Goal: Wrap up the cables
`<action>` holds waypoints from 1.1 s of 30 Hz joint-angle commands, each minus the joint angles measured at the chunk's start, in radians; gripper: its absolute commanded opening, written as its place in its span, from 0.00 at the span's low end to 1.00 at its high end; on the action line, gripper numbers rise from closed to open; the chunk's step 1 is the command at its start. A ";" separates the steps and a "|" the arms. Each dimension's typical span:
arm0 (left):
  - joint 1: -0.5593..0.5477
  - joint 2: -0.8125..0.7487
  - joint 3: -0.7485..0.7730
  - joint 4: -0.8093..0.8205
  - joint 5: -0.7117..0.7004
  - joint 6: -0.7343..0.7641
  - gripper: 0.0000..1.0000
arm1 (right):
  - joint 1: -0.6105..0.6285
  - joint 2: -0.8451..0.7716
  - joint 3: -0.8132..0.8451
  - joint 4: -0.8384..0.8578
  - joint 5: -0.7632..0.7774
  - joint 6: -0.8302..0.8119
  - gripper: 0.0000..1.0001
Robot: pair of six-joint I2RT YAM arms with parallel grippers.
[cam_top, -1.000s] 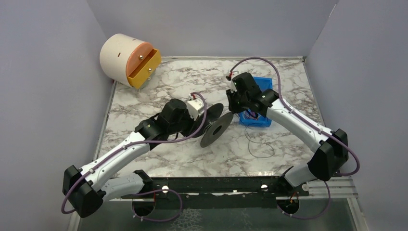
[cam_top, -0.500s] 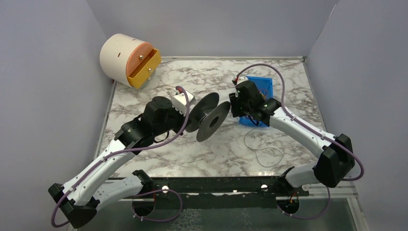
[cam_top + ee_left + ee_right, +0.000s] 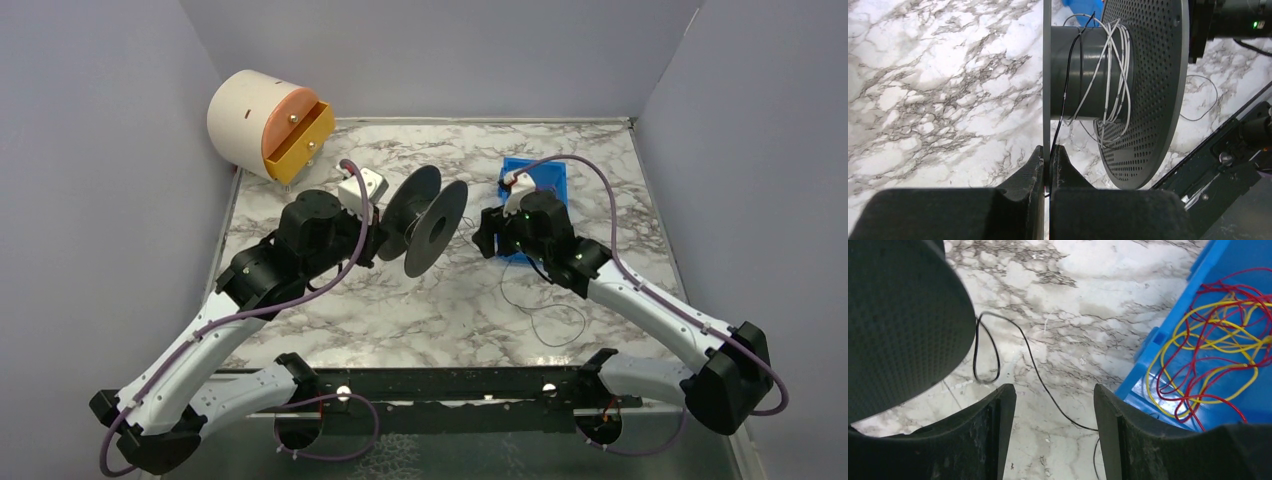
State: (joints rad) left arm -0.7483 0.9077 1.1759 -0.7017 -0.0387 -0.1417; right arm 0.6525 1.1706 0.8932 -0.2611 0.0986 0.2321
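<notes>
L gripper (image 3: 1049,152) clamped spool (image 3: 1148,75) flange; R gripper (image 3: 1054,410) gaped wide, held nothing, above black cable (image 3: 1034,367) by bin (image 3: 1164,337).

Dark grey spool (image 3: 425,220), two round flanges on edge, axis roughly level.
White cable (image 3: 1113,75) loops loosely round its core; black cable (image 3: 1068,75) crosses the core by the flange pinched in the left hand (image 3: 1047,150), slack trailing on the surface (image 3: 450,310).

Above the worktop (image 3: 420,300), the spool (image 3: 425,218) hangs between the far-left drawer unit (image 3: 268,124) and the wire bin (image 3: 550,178) on the right. A loose cable (image 3: 556,325) lies nearer.
</notes>
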 commanded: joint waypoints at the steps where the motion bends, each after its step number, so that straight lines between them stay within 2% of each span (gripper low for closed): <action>1: 0.002 -0.024 0.078 0.037 -0.044 -0.048 0.00 | -0.005 -0.052 -0.094 0.225 -0.156 -0.081 0.64; 8: 0.001 -0.013 0.116 0.025 -0.033 -0.072 0.00 | -0.006 -0.071 -0.251 0.535 -0.251 -0.173 0.65; 13: 0.002 -0.009 0.143 0.009 -0.026 -0.079 0.00 | -0.006 -0.058 -0.321 0.719 -0.239 -0.244 0.65; 21: 0.001 -0.004 0.171 0.001 -0.019 -0.085 0.00 | -0.006 0.026 -0.357 0.799 -0.227 -0.241 0.61; 26: 0.001 -0.003 0.172 0.001 -0.044 -0.093 0.00 | -0.006 0.037 -0.372 0.774 -0.229 -0.235 0.48; 28: 0.002 -0.004 0.172 0.001 -0.058 -0.094 0.00 | -0.005 0.029 -0.384 0.766 -0.223 -0.237 0.35; 29: 0.001 -0.006 0.196 0.001 -0.067 -0.095 0.00 | -0.005 0.021 -0.390 0.768 -0.219 -0.236 0.20; 31: 0.001 -0.009 0.207 0.001 -0.090 -0.100 0.00 | -0.006 0.006 -0.402 0.762 -0.210 -0.233 0.04; 33: 0.001 -0.011 0.216 0.002 -0.118 -0.115 0.00 | -0.006 0.002 -0.416 0.756 -0.221 -0.229 0.01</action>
State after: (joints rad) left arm -0.7479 0.9184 1.3201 -0.7815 -0.0826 -0.2218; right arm 0.6525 1.1992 0.5037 0.4717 -0.1200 0.0006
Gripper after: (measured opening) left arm 0.027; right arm 0.035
